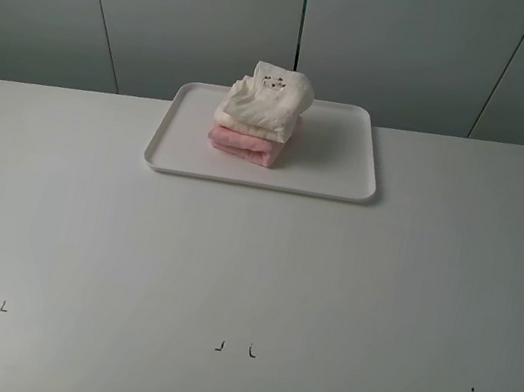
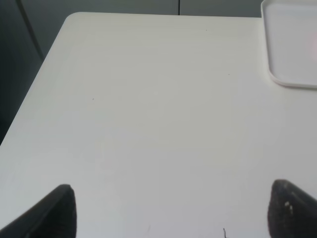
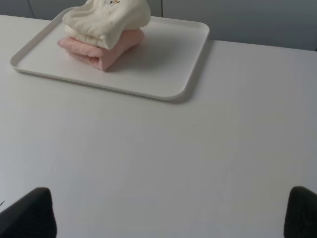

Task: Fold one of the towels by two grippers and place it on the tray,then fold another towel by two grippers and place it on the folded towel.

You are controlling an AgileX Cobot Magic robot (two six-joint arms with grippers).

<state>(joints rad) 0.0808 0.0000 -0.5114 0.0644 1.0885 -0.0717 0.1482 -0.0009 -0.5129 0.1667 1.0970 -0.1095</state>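
1. You see neither black arm in the high view; both lie outside it.
2. The left black claw gripper (image 2: 171, 210) shows only its two fingertips (image 2: 54, 210), cut by its wrist picture's edge.
3. The right black claw gripper (image 3: 171, 213) is cropped likewise, tips only.
4. The flat white plastic tray (image 2: 292, 49) is cut to one corner in the left wrist view.
5. The pale pink cloth towel (image 1: 246, 144) lies largely covered by the cream fluffy towel (image 1: 264, 100).
6. The cream towel's small dark print (image 1: 274, 82) is too small to read.
7. The tiny dark marks on the white table (image 1: 246, 285) are too small to make out.
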